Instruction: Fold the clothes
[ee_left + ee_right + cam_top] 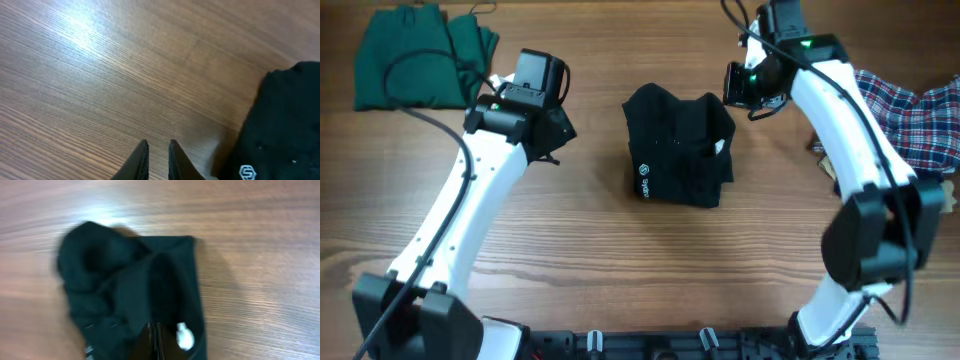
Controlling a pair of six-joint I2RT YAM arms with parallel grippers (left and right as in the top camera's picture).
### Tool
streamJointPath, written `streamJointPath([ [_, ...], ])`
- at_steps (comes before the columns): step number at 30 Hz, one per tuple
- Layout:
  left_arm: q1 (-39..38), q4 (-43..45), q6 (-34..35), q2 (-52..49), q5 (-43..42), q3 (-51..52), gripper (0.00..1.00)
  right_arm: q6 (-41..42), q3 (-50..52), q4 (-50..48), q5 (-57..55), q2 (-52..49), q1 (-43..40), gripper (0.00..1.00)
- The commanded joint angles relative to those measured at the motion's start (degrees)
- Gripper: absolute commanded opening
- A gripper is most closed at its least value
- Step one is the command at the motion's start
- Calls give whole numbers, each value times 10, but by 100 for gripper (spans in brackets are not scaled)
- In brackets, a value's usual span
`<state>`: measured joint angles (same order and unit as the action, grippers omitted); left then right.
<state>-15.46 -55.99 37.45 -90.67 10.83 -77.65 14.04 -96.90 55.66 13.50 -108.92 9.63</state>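
One black garment (678, 146) between both claws, untouched.

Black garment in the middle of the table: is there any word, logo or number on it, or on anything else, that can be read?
Black garment: a small white hexagon logo near its edge, followed in the overhead view by a short white word, too small to read.
White tag inside the garment: blurred, no text can be made out.
Green garment and plaid shirt: no text visible.

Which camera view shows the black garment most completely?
The overhead view: the whole black garment lies on the table, its outline fully visible. The right wrist view shows most of it, blurred and cut off below. The left wrist view shows only one edge with a logo.
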Motion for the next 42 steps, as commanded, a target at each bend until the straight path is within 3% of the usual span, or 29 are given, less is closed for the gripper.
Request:
streamJointPath([
  [1,2,0,7,-28,-20,-3,15,-21,-3,1,38,-8,1,5],
  [3,2,2,7,-38,-26,-2,17,-28,-2,0,54,-26,3,10],
  [4,2,2,7,-42,-26,-2,22,-37,-2,-3,66,-35,5,21],
  [6,2,2,7,-51,-27,-3,36,-36,-2,-7,71,-54,7,55],
  [10,2,0,7,-55,-31,-3,40,-34,-2,-7,72,-81,7,60],
  [22,2,9,7,-55,-31,-3,41,-33,-2,-28,97,-136,36,50],
  [25,2,9,7,-55,-31,-2,41,-18,-2,-42,95,-151,40,40],
  [30,2,8,5,-55,-31,-3,41,16,-2,-64,45,-155,39,7],
  [31,2,8,5,-55,-31,-3,42,16,-2,-72,43,-155,38,4],
  [42,2,3,4,-55,-31,-2,42,72,-2,-165,9,-155,26,4],
])
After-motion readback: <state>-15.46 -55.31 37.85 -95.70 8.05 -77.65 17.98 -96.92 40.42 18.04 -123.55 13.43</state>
